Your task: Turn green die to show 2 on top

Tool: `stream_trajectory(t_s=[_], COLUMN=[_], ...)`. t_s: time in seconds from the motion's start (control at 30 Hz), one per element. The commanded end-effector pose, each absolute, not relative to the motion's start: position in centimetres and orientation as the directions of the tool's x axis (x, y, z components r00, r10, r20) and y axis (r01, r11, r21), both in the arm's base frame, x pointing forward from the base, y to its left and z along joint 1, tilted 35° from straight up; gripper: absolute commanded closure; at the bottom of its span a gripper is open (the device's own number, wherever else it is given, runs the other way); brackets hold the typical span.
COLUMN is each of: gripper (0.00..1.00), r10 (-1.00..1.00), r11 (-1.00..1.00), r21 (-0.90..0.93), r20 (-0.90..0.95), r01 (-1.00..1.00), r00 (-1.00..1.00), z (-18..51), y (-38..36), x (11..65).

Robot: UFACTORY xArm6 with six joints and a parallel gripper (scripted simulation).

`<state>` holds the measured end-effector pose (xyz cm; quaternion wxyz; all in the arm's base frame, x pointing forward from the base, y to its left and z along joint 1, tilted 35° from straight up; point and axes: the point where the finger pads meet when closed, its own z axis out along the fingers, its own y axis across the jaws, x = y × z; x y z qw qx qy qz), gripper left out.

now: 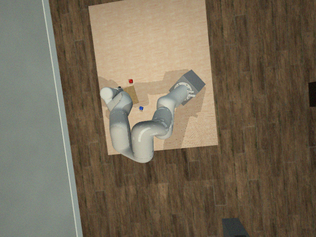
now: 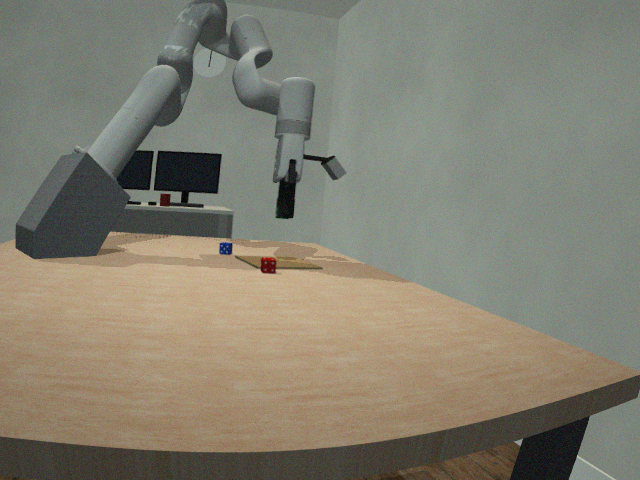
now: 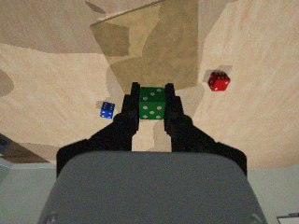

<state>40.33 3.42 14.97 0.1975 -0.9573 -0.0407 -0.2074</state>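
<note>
My gripper [image 2: 285, 212] [image 3: 151, 93] is shut on the green die [image 3: 152, 111], held high above the table. In the wrist view one visible die face shows three pips in a diagonal and the other shows several; its remaining faces are hidden. The top view hides the die behind the arm. The tan mat [image 1: 131, 93] [image 2: 302, 264] [image 3: 179, 47] lies flat on the table, with nothing on its visible part. The red die [image 1: 130, 81] [image 2: 268, 265] [image 3: 219, 81] and the blue die [image 1: 140, 108] [image 2: 225, 248] [image 3: 107, 110] lie on the table beside the mat, apart from it.
The arm's grey base [image 1: 194, 81] [image 2: 69, 211] stands on the wooden table [image 1: 153, 40] [image 2: 258, 351]. A wall [image 1: 27, 127] [image 2: 465, 155] stands beyond one table side. Shadows of the arm fall over the mat and the table around it.
</note>
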Motion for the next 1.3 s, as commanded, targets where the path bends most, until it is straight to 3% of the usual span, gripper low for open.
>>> stream_trajectory(t_s=[0.0,0.43,1.27], gripper=[0.79,0.79,0.79], r10=[0.020,-0.023,-0.228], r11=[-0.904,-0.903,-0.901], r21=[-0.377,-0.379,-0.382], r20=[0.434,0.516,0.820], r01=[0.202,0.204,0.206], r00=[0.901,0.856,0.524], z=[14.85,14.99,14.44], y=[3.03,3.10,3.21], x=[40.66,40.62,40.04])
